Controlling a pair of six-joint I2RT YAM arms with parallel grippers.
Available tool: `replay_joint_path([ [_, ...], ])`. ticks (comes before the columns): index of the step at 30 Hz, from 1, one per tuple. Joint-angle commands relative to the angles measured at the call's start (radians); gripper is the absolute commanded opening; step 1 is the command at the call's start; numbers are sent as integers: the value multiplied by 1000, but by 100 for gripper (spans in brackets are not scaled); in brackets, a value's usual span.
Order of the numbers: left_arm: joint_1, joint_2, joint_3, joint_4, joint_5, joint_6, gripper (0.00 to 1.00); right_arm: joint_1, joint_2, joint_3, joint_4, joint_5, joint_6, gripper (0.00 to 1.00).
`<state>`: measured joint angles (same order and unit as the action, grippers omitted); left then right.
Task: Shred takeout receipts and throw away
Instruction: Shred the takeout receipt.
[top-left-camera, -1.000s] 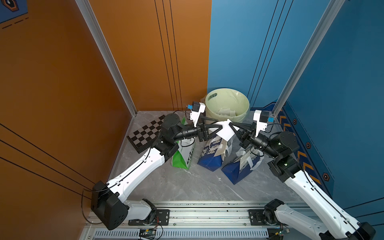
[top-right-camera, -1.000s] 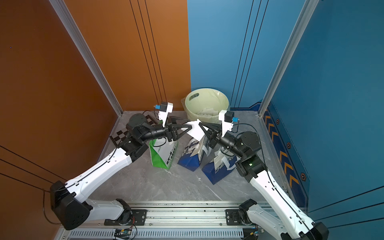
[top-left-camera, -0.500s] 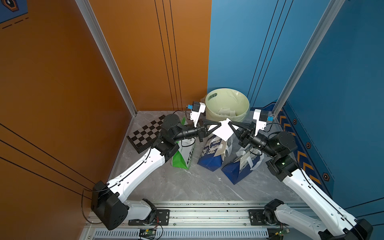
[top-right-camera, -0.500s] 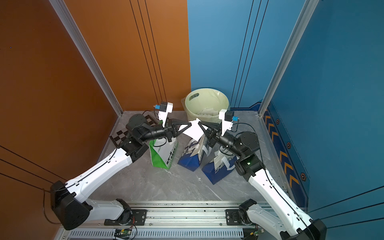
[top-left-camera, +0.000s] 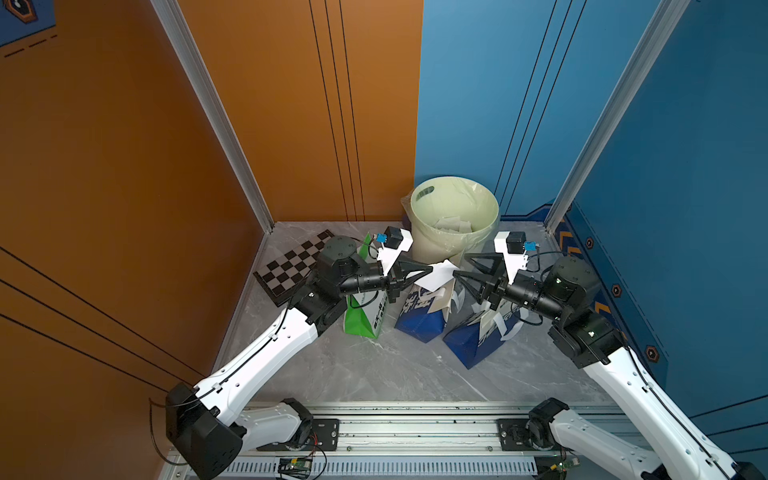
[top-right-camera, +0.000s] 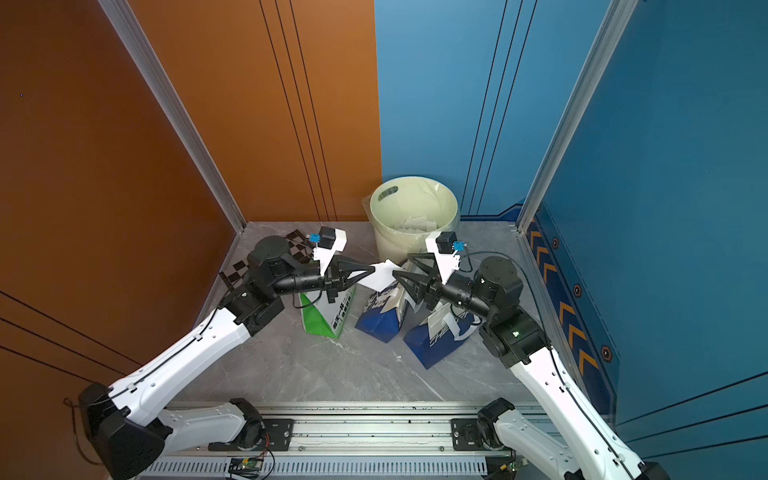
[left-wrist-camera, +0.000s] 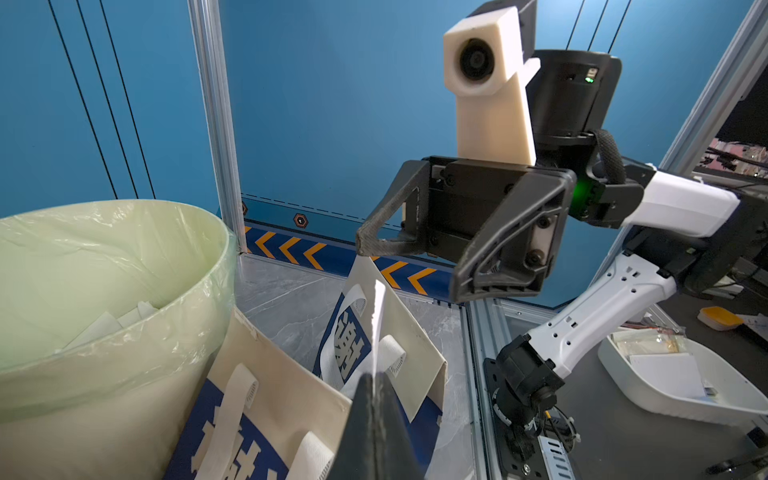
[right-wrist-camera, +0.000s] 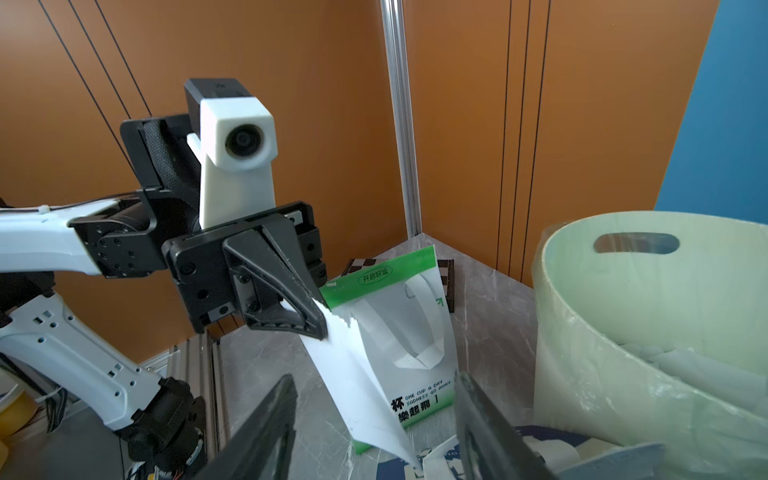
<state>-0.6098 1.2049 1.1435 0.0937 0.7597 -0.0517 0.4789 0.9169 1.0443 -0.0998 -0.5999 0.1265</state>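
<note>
A white takeout receipt (top-left-camera: 441, 277) (top-right-camera: 380, 277) hangs in the air over the blue-white bags, in front of the bin. My left gripper (top-left-camera: 429, 269) (top-right-camera: 372, 269) is shut on its edge. The left wrist view shows the slip edge-on (left-wrist-camera: 377, 328), rising from the closed left gripper (left-wrist-camera: 372, 379). My right gripper (top-left-camera: 460, 266) (top-right-camera: 401, 265) faces it, open and holding nothing. In the right wrist view the receipt (right-wrist-camera: 357, 374) hangs between the spread fingers of the right gripper (right-wrist-camera: 374, 384), with a ragged edge at the left gripper (right-wrist-camera: 322, 332).
A pale green lined bin (top-left-camera: 496, 212) at the back holds several white paper pieces. Below the grippers stand a green-white bag (top-left-camera: 365, 320) and two blue-white bags (top-left-camera: 417, 322) (top-left-camera: 478, 343). A checkerboard (top-left-camera: 291, 270) lies at the back left.
My left gripper has closed on the receipt. My right gripper, which held the slip before, has opened and let it go.
</note>
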Motion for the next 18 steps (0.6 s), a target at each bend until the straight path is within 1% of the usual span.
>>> replay_joint_path([
  [1,-2,-17,-1,-91,56,98,0,30,27,37,-86,-70,-54,61],
  [4,-2,-19,-4,-96,70,101,0,57,47,55,-87,-90,-63,56],
  [9,-7,-19,-6,-96,93,105,0,85,78,77,-95,-91,-71,39],
  [15,-8,-12,1,-95,122,103,0,105,95,85,-95,-89,-82,28],
  [18,-10,-11,5,-96,130,101,0,109,101,88,-95,-95,-83,19],
])
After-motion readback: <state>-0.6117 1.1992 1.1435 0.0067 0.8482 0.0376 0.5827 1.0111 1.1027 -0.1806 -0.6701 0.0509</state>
